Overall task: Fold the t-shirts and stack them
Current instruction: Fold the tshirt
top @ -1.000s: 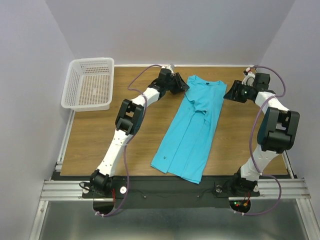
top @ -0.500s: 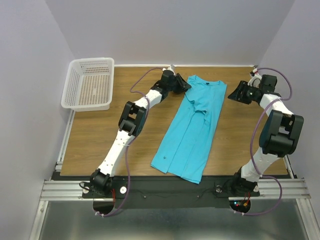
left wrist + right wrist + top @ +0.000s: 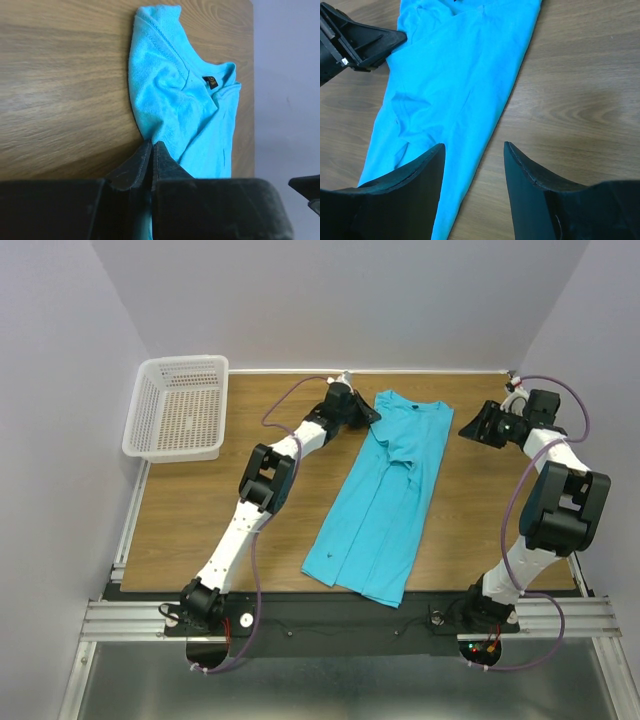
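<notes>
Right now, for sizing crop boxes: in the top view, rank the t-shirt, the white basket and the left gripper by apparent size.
1. t-shirt
2. white basket
3. left gripper, clearly the smallest

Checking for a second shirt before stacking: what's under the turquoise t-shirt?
The t-shirt lies flat on the wooden table, its own folded layers overlapping. Whatever is beneath is covered; no other cloth pokes out at its edges.
</notes>
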